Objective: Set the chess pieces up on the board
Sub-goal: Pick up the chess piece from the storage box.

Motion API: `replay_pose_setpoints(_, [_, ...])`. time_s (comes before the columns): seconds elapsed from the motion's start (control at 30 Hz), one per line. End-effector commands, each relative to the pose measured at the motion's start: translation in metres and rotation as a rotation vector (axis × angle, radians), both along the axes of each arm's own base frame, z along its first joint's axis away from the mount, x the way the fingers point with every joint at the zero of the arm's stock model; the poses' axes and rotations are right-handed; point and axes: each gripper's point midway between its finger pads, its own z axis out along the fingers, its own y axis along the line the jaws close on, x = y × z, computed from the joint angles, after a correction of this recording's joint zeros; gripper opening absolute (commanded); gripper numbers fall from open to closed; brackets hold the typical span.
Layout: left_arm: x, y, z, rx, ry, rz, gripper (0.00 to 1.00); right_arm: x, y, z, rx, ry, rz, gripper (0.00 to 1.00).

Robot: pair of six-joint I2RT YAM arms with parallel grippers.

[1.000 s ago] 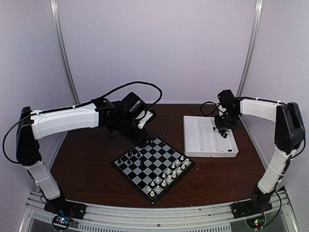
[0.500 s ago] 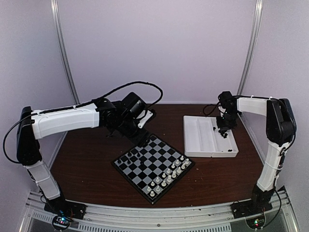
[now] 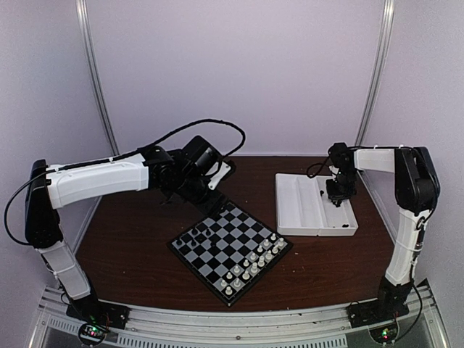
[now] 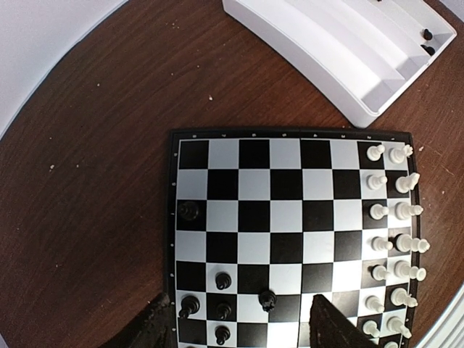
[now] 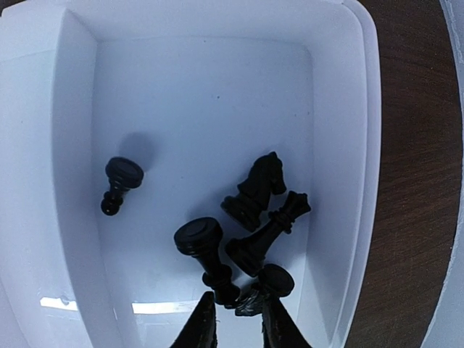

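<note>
The board (image 3: 230, 246) lies mid-table, its frame (image 4: 171, 239) at the left of the left wrist view. Several black chess pieces (image 4: 223, 280) stand on its near-left squares, one more (image 4: 189, 210) alone at the edge. My left gripper (image 4: 243, 330) hovers open above them, holding nothing. Several black pieces (image 5: 261, 190) lie tipped in the end compartment of the white tray (image 5: 72, 109). My right gripper (image 5: 243, 326) reaches into that compartment (image 3: 337, 199), its fingers (image 5: 205, 325) narrowed on the head end of a lying black piece (image 5: 246, 301).
White chessmen (image 4: 391, 239) fill two rows along the board's right side (image 3: 254, 264). The white compartment tray (image 3: 304, 210) sits right of the board on the brown table (image 4: 87, 145). The tray's wall (image 5: 366, 145) stands close to the right gripper's right.
The right arm swung inward over the tray's end compartment, and its jaws narrowed slightly around a piece. The left arm barely moved.
</note>
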Motion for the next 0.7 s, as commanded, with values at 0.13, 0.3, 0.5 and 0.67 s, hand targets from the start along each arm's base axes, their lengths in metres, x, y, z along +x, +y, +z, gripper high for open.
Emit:
replay_pose_setpoints(0.13, [0.01,-0.006,0.018,-0.035,-0.054,-0.002,0.65,0.013,0.003,-0.01,0.028,0.02,0.014,0.23])
replay_pose_setpoints(0.3, [0.01,-0.005,0.019,-0.035,-0.057,0.0,0.65,0.018,0.006,-0.017,0.044,0.028,0.018,0.21])
replay_pose_setpoints(0.5, [0.01,-0.005,0.019,-0.033,-0.06,-0.001,0.65,0.016,0.009,-0.007,0.065,0.021,0.021,0.12])
replay_pose_setpoints(0.67, [0.011,-0.007,0.019,-0.047,-0.08,-0.015,0.65,0.005,0.015,0.024,0.114,-0.04,0.02,0.11])
